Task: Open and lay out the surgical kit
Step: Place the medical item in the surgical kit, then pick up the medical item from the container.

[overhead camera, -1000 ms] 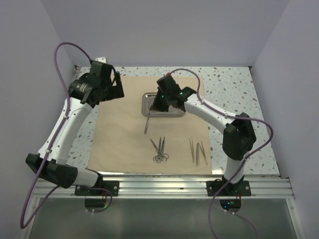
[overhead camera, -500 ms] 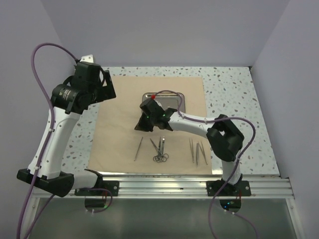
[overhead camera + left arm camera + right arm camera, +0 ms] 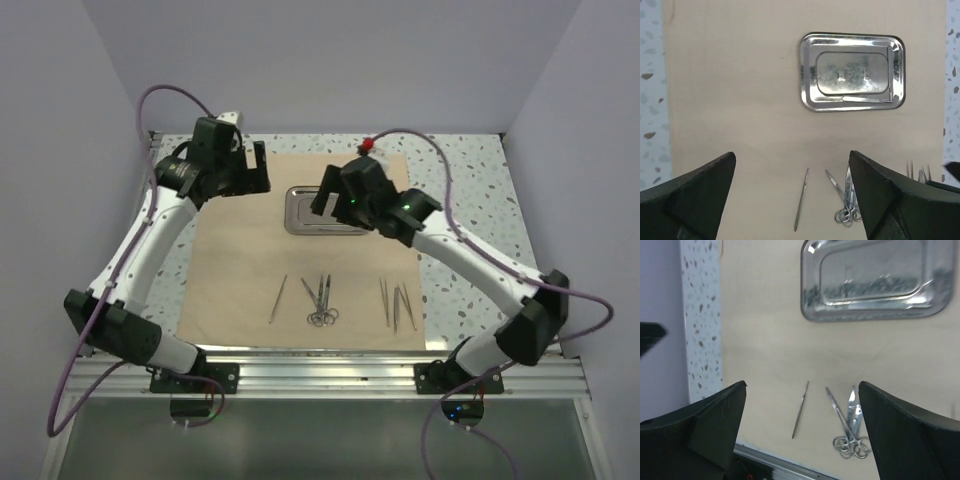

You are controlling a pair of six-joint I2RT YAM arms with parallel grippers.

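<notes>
Left gripper (image 3: 252, 172) hangs above the far left part of the tan wrap sheet (image 3: 235, 265). In its wrist view we see its two dark fingers (image 3: 695, 200) spread wide with nothing between them. The sheet lies flat and unfolded on the speckled table (image 3: 470, 190), covering the middle of it.

Farthest left on the sheet's near part, one slim steel instrument (image 3: 277, 298) lies alone, slightly tilted; we cannot tell its kind. Near it on the right, not touching, the scissors (image 3: 321, 302) lie in a small cluster. Their ring handles meet toward the near edge and their blades fan toward the far side.

Beyond them, well apart, the shiny rectangular steel tray (image 3: 852, 72) sits on the far half of the sheet. Along its near inner edge we notice a thin bright strip (image 3: 867, 99), and we cannot tell whether it is an instrument or a glint.

Right gripper (image 3: 326, 200) hovers over the tray's right part in the top view, hiding some of it. Its fingers (image 3: 905, 435) are likewise parted and hold nothing. Farthest right, the tweezers (image 3: 397, 304) lie side by side near the sheet's right edge.
</notes>
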